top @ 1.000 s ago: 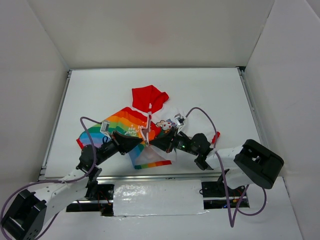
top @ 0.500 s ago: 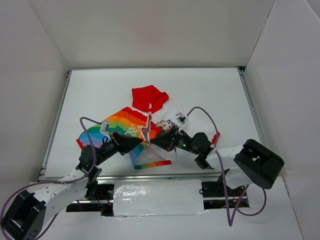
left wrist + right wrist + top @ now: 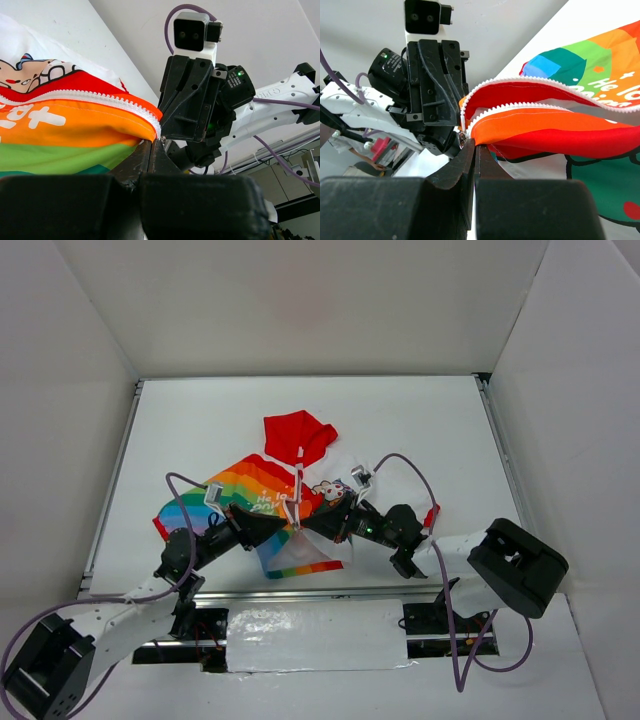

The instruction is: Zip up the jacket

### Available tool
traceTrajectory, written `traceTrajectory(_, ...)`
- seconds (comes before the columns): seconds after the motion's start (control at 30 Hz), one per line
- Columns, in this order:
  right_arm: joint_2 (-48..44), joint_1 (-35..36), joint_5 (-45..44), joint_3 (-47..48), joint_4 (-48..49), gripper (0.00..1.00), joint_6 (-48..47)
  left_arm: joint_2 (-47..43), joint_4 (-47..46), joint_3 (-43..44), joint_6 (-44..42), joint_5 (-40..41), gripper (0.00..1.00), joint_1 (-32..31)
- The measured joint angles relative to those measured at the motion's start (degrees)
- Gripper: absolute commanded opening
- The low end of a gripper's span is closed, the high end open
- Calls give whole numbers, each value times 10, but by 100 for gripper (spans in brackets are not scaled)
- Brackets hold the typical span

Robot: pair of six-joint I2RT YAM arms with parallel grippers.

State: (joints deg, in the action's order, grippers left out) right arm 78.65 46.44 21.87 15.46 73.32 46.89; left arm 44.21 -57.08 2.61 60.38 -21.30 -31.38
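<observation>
The jacket [image 3: 262,498] lies at mid-table, its red hood [image 3: 298,438] pointing away, the rainbow half on the left and the white cartoon half [image 3: 335,489] on the right. My left gripper [image 3: 286,521] and right gripper [image 3: 304,525] meet tip to tip at the lower end of the white zipper [image 3: 297,490]. In the left wrist view my left gripper [image 3: 152,143] is shut on the orange hem at the zipper's end [image 3: 100,96]. In the right wrist view my right gripper [image 3: 470,141] is shut on the other hem beside the open zipper teeth [image 3: 520,105]. A small metal piece [image 3: 462,135] sits at its tip.
White walls enclose the table [image 3: 420,430] on three sides. A rainbow flap of the jacket [image 3: 298,560] hangs toward the near edge. A red cuff [image 3: 431,514] shows beside the right arm. Purple cables loop over both arms.
Almost nothing: the left arm has edged slightly right. Both grippers stay shut at the zipper's lower end.
</observation>
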Motion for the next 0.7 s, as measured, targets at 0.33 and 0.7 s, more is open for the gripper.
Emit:
traceTrajectory(0.33, 0, -7, 1, 0, 0, 0, 0, 19, -14, 0, 0, 0, 0, -3)
traceTrajectory(0.7, 0, -14, 16, 23, 0, 0, 7, 19, -25, 0, 0, 0, 0, -6)
